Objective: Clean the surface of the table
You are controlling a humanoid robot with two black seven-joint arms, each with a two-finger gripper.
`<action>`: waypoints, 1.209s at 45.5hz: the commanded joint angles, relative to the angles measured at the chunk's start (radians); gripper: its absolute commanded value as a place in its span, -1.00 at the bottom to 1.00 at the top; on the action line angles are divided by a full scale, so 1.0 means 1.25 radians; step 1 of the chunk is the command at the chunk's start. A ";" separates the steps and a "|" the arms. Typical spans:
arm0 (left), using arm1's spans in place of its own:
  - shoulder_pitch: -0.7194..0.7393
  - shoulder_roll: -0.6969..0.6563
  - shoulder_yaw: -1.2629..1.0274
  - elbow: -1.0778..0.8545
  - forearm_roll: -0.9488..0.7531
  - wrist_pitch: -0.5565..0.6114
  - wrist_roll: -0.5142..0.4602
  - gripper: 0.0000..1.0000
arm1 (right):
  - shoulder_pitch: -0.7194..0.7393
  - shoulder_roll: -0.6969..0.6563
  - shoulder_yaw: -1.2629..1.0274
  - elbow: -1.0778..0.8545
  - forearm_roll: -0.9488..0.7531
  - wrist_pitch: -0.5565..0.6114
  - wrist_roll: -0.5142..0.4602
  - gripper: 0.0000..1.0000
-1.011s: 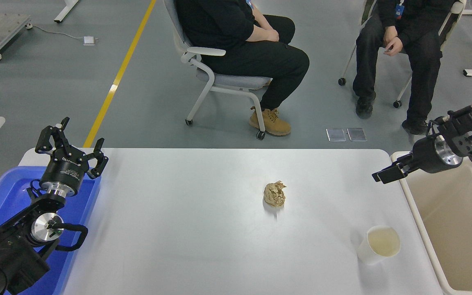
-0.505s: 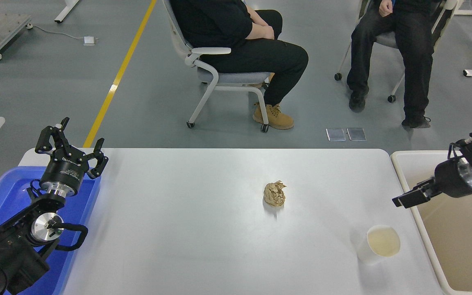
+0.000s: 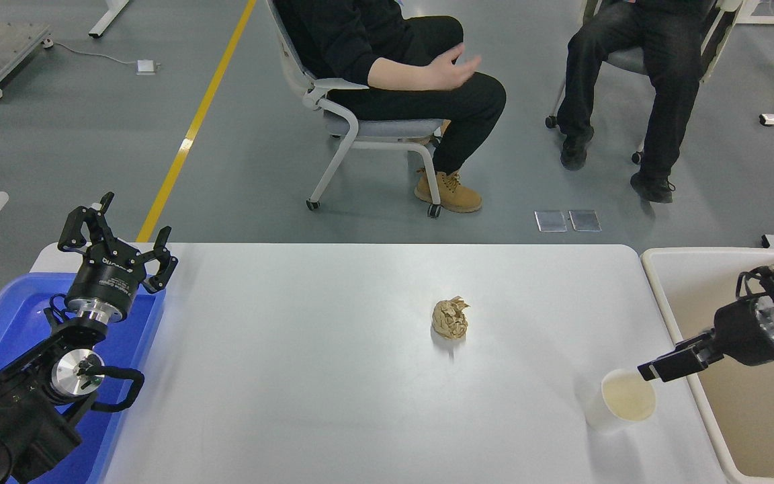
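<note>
You are looking at the right gripper (image 3: 656, 370) hanging right at the far rim of the white paper cup (image 3: 617, 400), its fingers reading as one narrow black bar — seen edge-on, but spread wide, with nothing between them. The table surface (image 3: 306, 376) is lying broad and white in front of you, bearing only that cup near its right edge and a crumpled brown paper ball (image 3: 450, 318) near the middle.

The risk is sitting in the cup. It is standing upright and showing a pale yellowish inside, and you cannot tell whether that is liquid or just the lining. If you are pressing in with the fingers spread wide, they can straddle the rim, but the light cup could still tip or skid toward the table's edge — a spill would leave you more to clean, not less.

The beige bin (image 3: 679, 349) is standing just beside the table's right edge, and its near wall is running directly under your wrist, so a low swing could clip it. The paper ball is lying well apart from the cup and is blocking nothing. The left gripper (image 3: 118, 235) is parked over the blue tray (image 3: 4, 323) with fingers spread. Two seated people are beyond the far side, well clear.
</note>
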 commanded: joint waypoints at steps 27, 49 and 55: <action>0.000 -0.001 0.000 0.000 0.000 0.000 0.000 1.00 | -0.137 0.070 0.010 -0.112 0.047 -0.096 -0.010 0.66; 0.000 -0.001 0.000 0.000 0.000 0.000 0.000 1.00 | -0.160 0.088 0.009 -0.132 0.048 -0.179 -0.008 -0.69; 0.000 0.001 0.000 0.000 0.000 0.000 0.000 1.00 | -0.167 0.087 0.011 -0.136 0.048 -0.181 -0.008 -1.00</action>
